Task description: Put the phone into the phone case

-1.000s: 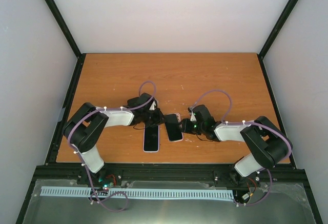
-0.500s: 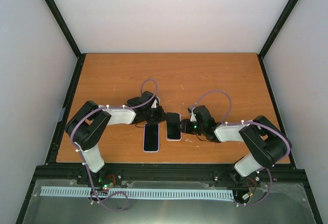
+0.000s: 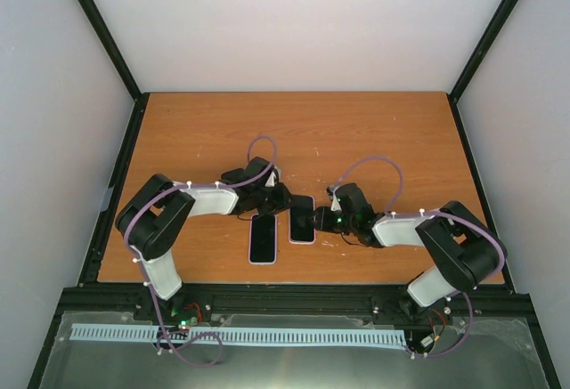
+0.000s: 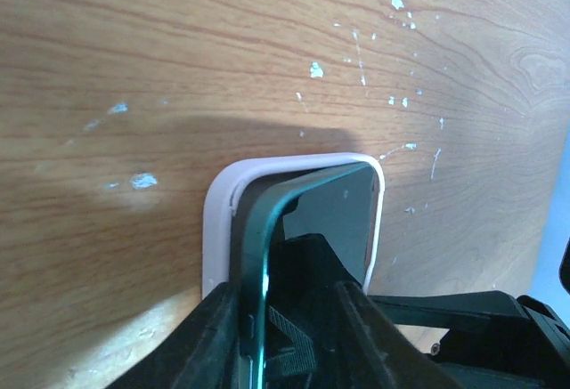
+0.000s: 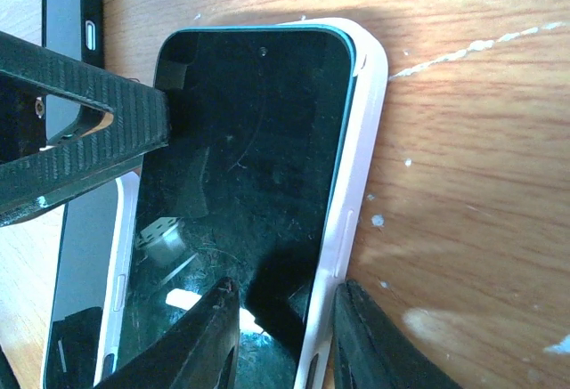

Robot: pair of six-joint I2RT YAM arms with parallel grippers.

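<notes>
The flat glass-fronted phone (image 5: 249, 184) has a glossy black screen with a thin teal rim. The soft plastic phone case (image 5: 361, 184) around it is pale pinkish-white. The wooden table (image 4: 178, 51) is orange-brown with darker grain lines and scattered white flecks. The left gripper (image 3: 285, 204) is black, and its finger (image 5: 80, 113), at the left of the right wrist view, is ribbed. Purple cables (image 3: 378, 162) loop over the white arm links (image 3: 209, 200).

My left arm (image 3: 209, 200) and right arm (image 3: 399, 227) match: white shells on the long links and bulky black joints toward the lower corners of the overhead view. A purple cable (image 3: 264, 147) arcs above each wrist, tied on with small white fasteners. A green light (image 3: 339, 219) glows beside my right gripper (image 3: 313, 222). My fingers (image 5: 203, 340) are matte black. My left gripper (image 3: 281, 200) has a ribbed pad (image 5: 134, 122).
</notes>
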